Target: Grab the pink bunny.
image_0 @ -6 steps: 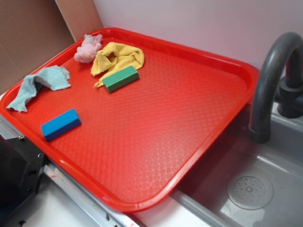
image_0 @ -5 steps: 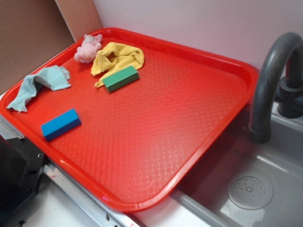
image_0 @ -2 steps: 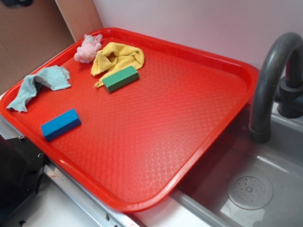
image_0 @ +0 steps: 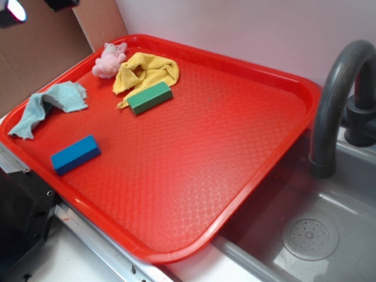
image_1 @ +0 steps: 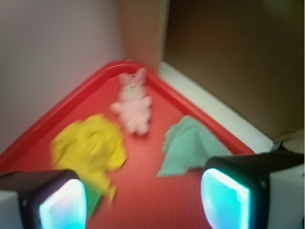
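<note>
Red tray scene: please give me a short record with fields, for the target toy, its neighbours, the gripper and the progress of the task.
target: pink bunny, far left corner of the red tray
nearest neighbour: yellow cloth, close beside the bunny
other items: green block, blue block, teal cloth
gripper: gripper open, above the tray, fingers apart, holding nothing
progress: bunny not yet grasped
beside tray: grey sink with faucet

Black tool (image_1: pixel 143 200); glossy fingers (image_1: pixel 62 202) with cyan-white pads

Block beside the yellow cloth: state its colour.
Green. The block shows best in the exterior view, lying against the yellow cloth on the tray.
</note>
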You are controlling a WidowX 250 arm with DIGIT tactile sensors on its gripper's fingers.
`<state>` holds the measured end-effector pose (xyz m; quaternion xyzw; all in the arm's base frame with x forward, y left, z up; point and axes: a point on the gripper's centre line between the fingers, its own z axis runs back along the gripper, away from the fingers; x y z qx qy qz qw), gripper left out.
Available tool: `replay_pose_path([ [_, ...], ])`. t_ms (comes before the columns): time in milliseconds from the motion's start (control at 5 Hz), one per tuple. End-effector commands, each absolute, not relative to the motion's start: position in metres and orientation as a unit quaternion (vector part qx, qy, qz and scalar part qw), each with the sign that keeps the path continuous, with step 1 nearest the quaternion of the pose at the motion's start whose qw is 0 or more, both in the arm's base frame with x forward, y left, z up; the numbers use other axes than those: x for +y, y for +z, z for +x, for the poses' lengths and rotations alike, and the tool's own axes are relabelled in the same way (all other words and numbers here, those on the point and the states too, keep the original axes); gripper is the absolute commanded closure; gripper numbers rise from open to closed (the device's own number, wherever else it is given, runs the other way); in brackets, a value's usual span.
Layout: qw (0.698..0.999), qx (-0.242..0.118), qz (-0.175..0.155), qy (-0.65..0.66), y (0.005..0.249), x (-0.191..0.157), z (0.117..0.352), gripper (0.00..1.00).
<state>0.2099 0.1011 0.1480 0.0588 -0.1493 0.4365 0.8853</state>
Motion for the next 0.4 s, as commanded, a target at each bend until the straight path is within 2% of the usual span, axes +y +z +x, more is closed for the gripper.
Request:
replay_pose_path([
  [0,0.858,-0.19,0.113,0.463,0.12,0.163,0.26,0.0],
  [200,0.872,-0.184,0.112,0.44,0.102,0.167,0.274,0.0],
])
